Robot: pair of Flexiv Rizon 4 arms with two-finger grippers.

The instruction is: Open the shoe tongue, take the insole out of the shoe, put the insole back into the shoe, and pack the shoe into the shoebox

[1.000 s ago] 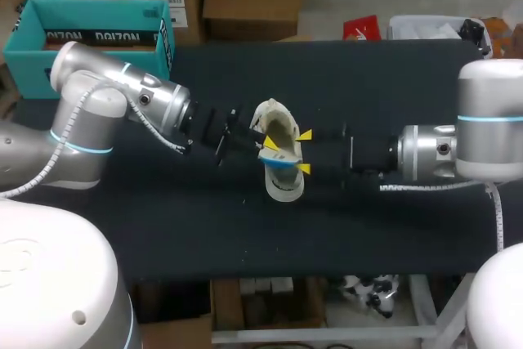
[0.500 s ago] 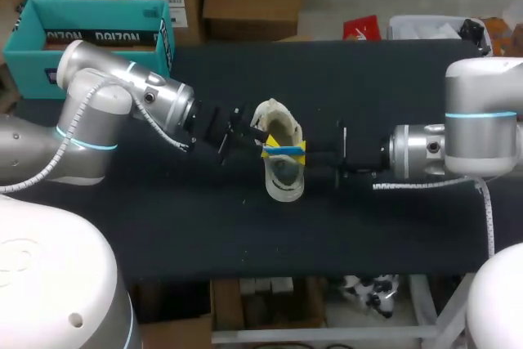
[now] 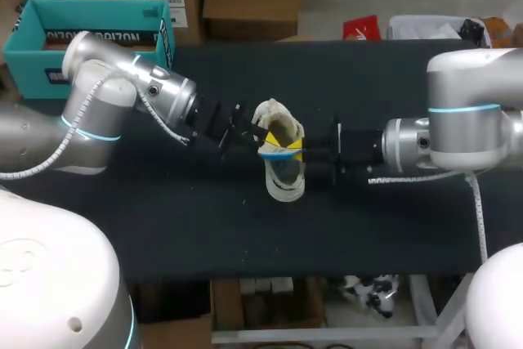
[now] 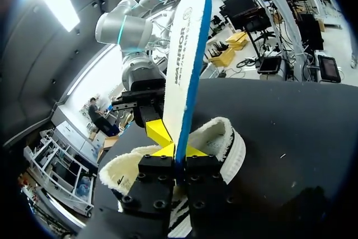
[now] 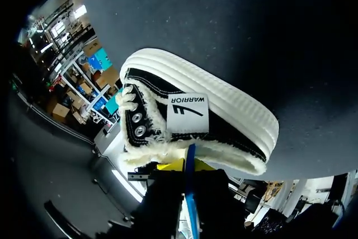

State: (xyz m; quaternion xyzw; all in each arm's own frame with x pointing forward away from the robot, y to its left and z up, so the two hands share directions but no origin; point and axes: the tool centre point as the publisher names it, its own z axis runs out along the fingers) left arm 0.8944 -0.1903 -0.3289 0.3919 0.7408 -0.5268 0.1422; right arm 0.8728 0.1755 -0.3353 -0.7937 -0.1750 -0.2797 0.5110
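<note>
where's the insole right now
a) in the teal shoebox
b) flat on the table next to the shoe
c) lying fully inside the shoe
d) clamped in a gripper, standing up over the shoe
d: the left wrist view shows the insole pinched between the fingers of the left gripper and rising on edge above the open shoe.

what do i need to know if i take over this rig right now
Grippers: the left gripper is shut on the insole, holding it on edge over the shoe. The right gripper is shut on the insole too, from the opposite side.
Things: the shoe lies mid-table under both grippers. The teal shoebox stands open at the far left corner.
Done: the insole looks out of the shoe.
Left: put the insole back, then pack the shoe into the shoebox.
</note>
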